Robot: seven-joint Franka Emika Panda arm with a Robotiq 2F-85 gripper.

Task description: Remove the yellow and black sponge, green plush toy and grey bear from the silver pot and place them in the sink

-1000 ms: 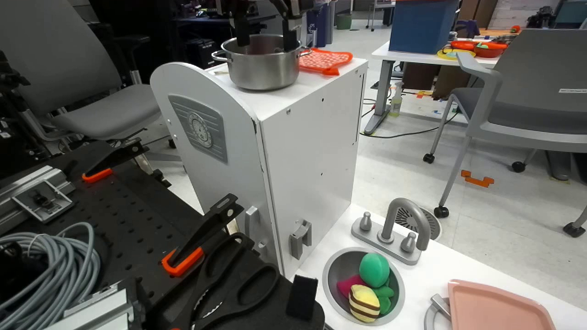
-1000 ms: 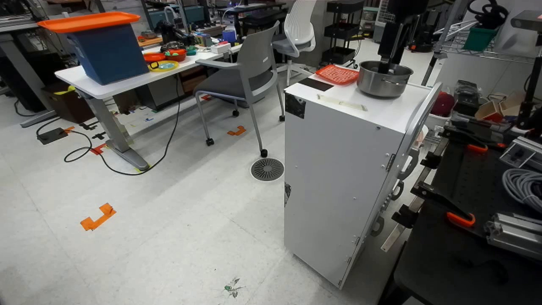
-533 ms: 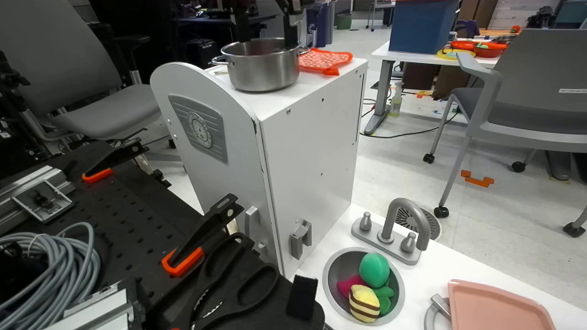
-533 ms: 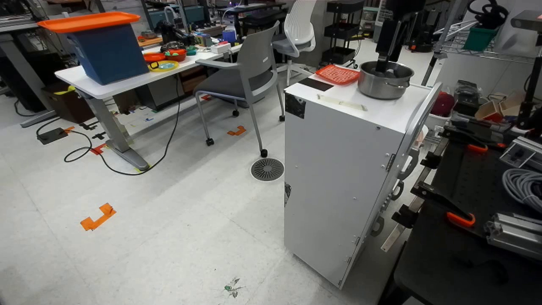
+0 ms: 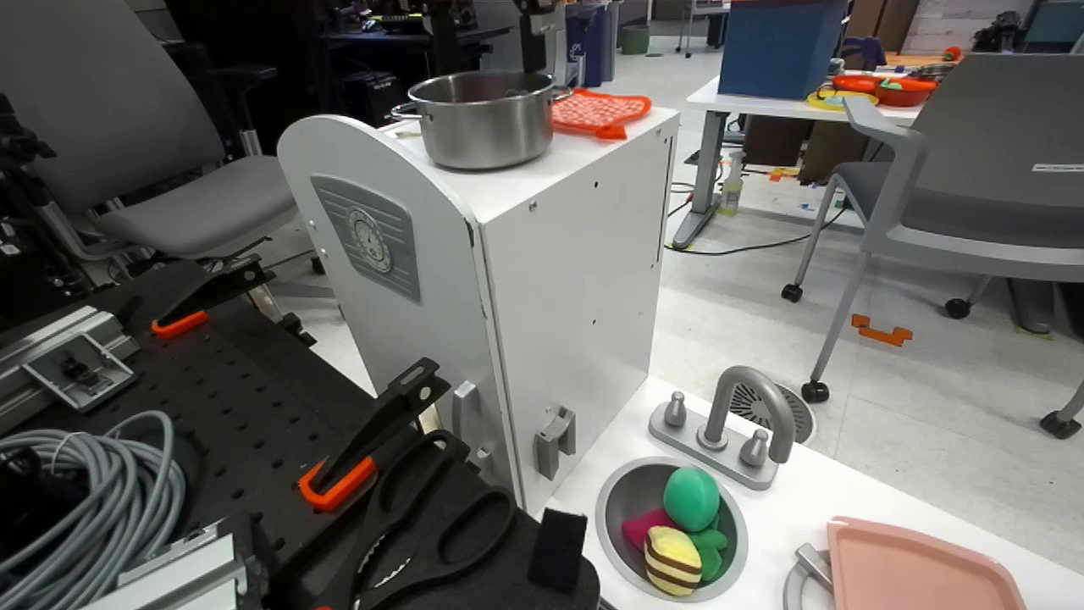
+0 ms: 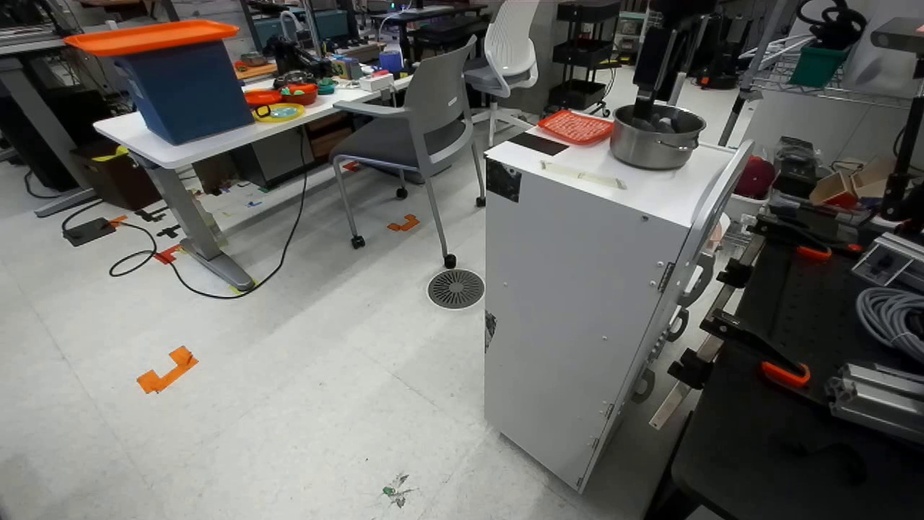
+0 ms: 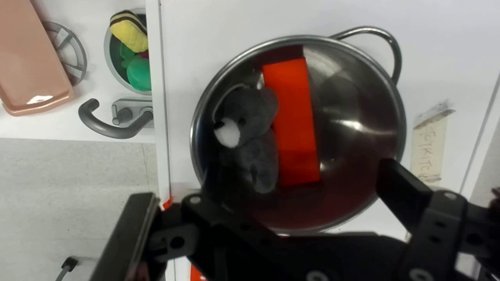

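Inside the pot [image 5: 487, 135], bear [image 7: 254, 132], red block [image 7: 295, 125]; inside the sink [image 5: 628, 496], sponge [image 5: 673, 561], green toy [image 5: 692, 500] (pincer [image 5: 489, 63] wide, empty).

grey bear [image 7: 253, 136] in silver pot [image 5: 487, 131] | sponge [image 5: 673, 559], green toy [image 5: 692, 500] in sink [image 5: 632, 498]

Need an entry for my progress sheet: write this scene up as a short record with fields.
On top of the white cabinet: silver pot
Inside the pot: grey bear, lying beside an orange-red slab
In the sink: yellow and black sponge, green plush toy, partly hidden magenta item
Near the sink: grey tap, pink tray
State of the gripper: open, holding nothing, at the pot; how high over it is hard to judge
Task status: two of three things in the sink, grey bear to go
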